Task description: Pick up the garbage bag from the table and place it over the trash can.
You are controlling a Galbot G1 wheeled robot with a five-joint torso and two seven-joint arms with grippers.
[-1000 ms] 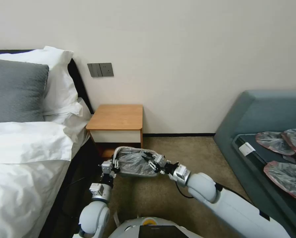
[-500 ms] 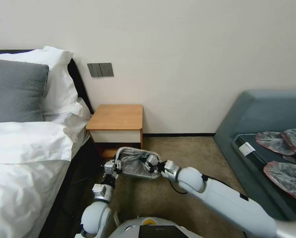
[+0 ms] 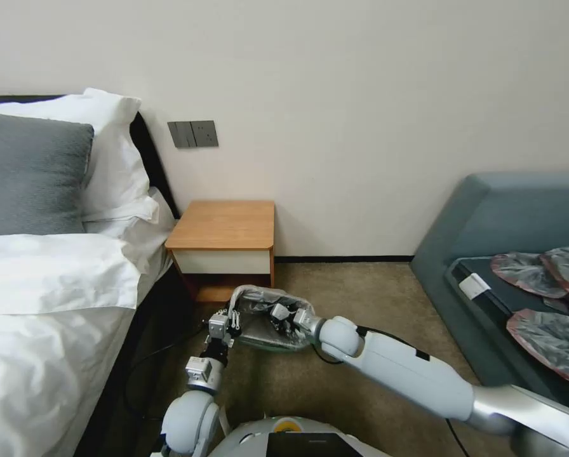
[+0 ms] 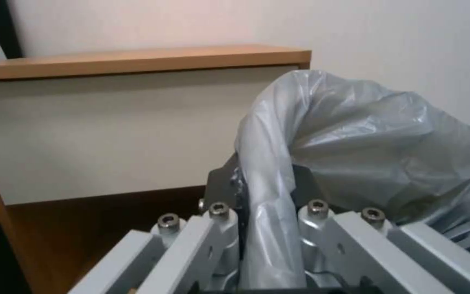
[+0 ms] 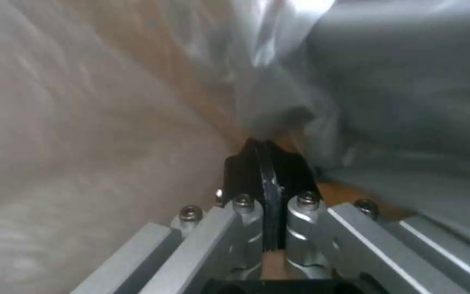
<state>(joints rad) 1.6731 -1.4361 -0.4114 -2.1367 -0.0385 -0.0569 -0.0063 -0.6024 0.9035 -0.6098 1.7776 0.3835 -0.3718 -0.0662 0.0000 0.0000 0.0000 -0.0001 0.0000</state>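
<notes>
While the left gripper (image 4: 267, 192) pinches a fold of the garbage bag (image 4: 365, 139) between its closed fingers, the silver-grey plastic rises out of the jaws and billows toward the wall. In the head view that left gripper (image 3: 232, 315) sits at the bag's near-left edge, low over the carpet (image 3: 361, 298), and the right gripper (image 3: 283, 317) reaches in from the other side with its tips buried in the crinkled garbage bag (image 3: 259, 330). From the right wrist camera, the right gripper (image 5: 267, 163) has its dark pads pressed together, nothing caught between them, plastic draped all around. The bag lies over the rim of the trash can just in front of the table (image 3: 224, 225), below its white drawer front. A bed (image 3: 49, 285) lies to the left, a grey sofa (image 3: 507, 222) to the right.
</notes>
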